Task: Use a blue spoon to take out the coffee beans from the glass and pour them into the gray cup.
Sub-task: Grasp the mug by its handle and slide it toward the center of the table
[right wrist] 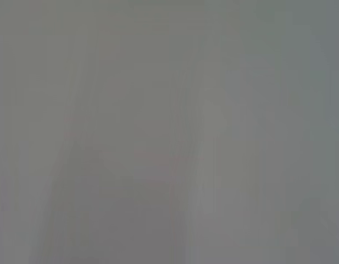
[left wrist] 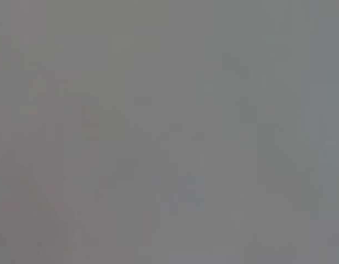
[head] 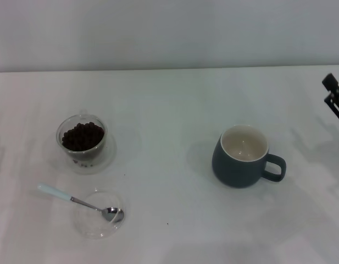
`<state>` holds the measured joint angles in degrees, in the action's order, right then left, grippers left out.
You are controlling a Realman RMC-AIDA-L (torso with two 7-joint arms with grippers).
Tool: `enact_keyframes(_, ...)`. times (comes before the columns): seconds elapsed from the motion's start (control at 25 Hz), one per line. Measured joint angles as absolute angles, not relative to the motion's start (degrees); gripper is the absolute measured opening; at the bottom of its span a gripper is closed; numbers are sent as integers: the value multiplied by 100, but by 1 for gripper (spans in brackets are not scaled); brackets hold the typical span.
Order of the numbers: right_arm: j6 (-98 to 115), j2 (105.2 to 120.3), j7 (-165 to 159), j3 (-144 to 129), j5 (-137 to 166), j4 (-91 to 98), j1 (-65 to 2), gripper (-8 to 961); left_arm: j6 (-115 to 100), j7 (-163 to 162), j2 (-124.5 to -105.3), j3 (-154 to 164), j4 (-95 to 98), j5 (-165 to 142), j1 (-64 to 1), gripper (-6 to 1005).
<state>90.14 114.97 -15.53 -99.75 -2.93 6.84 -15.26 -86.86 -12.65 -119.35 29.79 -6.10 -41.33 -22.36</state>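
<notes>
On the white table [head: 169, 110], nothing of the task has begun, by the look of it. The small clear glass cup with rounded walls [head: 81, 140] stands on its clear saucer-like base toward the robot's left, filled with small dark brown coffee beans [head: 82, 136]. Just in front of it lies the small teaspoon with a pale blue handle, thin metal shaft and shiny silver bowl [head: 78, 201]; its bowl rests in a shallow clear glass dish [head: 98, 214] while the handle sticks out over the rim toward the left, probably so it is raised and easy to grasp. The rounded dark slate-grey mug with a cream-white inside [head: 245, 157] stands well apart to the right, apparently empty, its loop handle turned to the right and away from the glass, leaving the near side of its mouth free for pouring. Only the right end effector [head: 335, 100] shows, at the right edge of the head view; I cannot tell whether it is spread or closed. The left end effector is out of sight, and both wrist views show only a featureless grey.
</notes>
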Motion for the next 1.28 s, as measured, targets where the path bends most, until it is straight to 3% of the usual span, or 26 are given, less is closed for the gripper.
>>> enact_keyframes(0.16,9095,11449,-1771,-10008,-183,649,-1359,759,-8676,-1265,-11935,2979,-604,-4125,-2238,800)
enact_keyframes(0.6,9200,11100,-2384,-10011,1344,617,-1277,736,-8654,-1266,-11935,2979,-620,-4122,-2315,801)
enact_keyframes(0.72,9229,11068,-2483,-10009,1420,610,-1211,730,-8654,-1265,-11938,2979,-623,-4122,-2297,801)
enact_keyframes(1.0,8937,11164,-2427,-10063,1542,579,-1170,715,-8655,-1273,-11945,2979,-624,-4124,-2287,801)
enact_keyframes(1.28,8265,11483,-2058,-10067,1630,572,-1277,700,-8657,-1274,-11953,2993,-628,-4140,-2277,800)
